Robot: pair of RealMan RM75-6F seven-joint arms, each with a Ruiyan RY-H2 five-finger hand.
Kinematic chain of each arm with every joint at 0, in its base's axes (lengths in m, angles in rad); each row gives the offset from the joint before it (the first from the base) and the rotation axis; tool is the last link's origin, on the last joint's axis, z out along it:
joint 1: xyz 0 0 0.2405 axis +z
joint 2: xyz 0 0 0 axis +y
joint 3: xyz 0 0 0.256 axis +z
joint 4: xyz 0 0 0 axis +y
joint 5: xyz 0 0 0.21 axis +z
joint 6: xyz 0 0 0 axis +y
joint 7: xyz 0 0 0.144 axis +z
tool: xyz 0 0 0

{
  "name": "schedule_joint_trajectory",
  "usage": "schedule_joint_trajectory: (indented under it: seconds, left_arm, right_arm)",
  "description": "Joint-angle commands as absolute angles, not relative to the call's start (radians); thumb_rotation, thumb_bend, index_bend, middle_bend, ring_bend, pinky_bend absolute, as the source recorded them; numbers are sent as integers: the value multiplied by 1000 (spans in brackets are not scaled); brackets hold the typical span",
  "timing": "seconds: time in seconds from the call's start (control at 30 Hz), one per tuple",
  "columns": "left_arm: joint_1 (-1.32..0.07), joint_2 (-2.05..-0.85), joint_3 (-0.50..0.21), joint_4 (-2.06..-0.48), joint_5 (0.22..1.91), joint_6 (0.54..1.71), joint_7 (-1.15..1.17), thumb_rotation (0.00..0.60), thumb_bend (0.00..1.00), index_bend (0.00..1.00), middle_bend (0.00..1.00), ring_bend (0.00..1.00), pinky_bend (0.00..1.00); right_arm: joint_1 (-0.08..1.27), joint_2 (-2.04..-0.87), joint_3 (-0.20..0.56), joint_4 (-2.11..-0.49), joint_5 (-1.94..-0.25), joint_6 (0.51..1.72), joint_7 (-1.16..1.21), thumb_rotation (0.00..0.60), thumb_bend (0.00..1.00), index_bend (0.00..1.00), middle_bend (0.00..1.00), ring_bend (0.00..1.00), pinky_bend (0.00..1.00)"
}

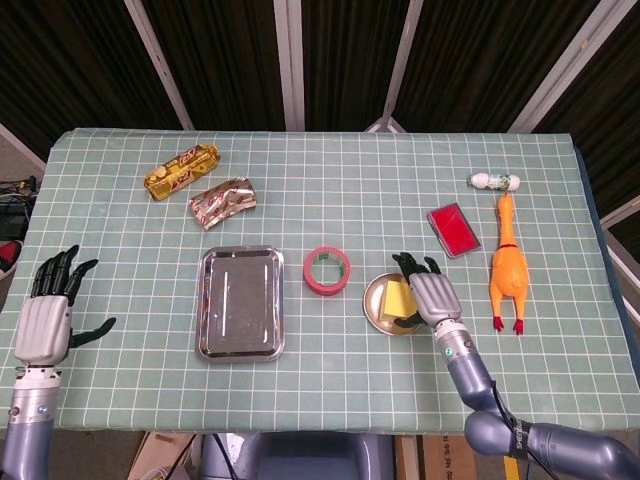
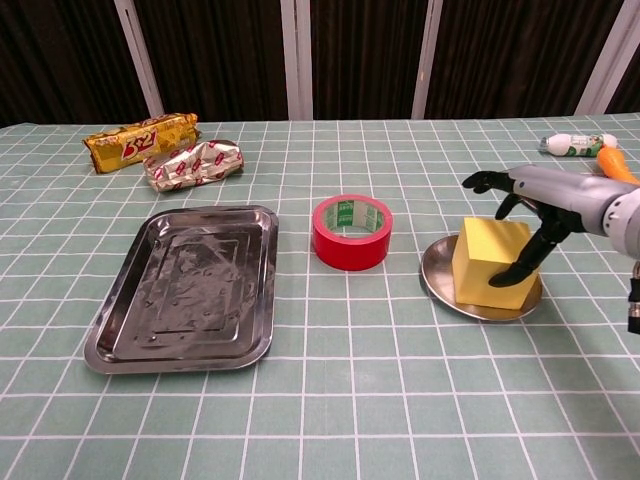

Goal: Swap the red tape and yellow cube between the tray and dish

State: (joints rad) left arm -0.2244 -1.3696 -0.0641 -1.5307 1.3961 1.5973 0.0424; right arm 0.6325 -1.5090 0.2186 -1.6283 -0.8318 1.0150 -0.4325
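yellow cube (image 2: pixel 490 262) in dish (image 2: pixel 440 275), under open-fingered right hand (image 2: pixel 545 205)

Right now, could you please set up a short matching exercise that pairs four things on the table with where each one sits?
Things:
1. yellow cube
2. red tape
3. tray
4. rubber chicken

Places:
A. on the cloth between tray and dish
B. far right, beyond the right robot hand
C. in the dish
D. left of the tape, holding nothing

Pairs: 1-C, 2-A, 3-D, 4-B
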Motion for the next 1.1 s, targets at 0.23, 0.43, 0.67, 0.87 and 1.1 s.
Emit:
schedule_joint_trajectory:
  seconds: [0.23,0.43,0.67,0.87,1.1]
  left_arm:
    - [-212,-1374,-81,-1529,1408,1590,14,600,0,206,0,0,0]
    - [-205,-1377,-98,-1526,1403,1586,11,600,0,212,0,0,0]
    - [-203,-1381,-104,-1527,1405,1567,17,600,1,216,0,0,0]
    - [-203,-1377,-113,-1524,1398,1547,14,600,1,216,0,0,0]
    - [-203,-1363,-140,-1514,1363,1515,-32,600,1,216,0,0,0]
  right_arm:
    - [635,-1548,209,-1595,-858,1063,-432,600,253,185,363,536,137]
    - [629,-1515,218,-1672,-937,1109,-413,600,256,186,364,539,137]
    - [618,-1463,184,-1881,-1040,1130,-418,600,256,186,364,539,137]
    - [645,-1531,148,-1914,-1040,1110,-475,600,257,186,364,519,125]
    - [673,-1630,139,-1870,-1004,1103,-519,600,210,155,334,467,102]
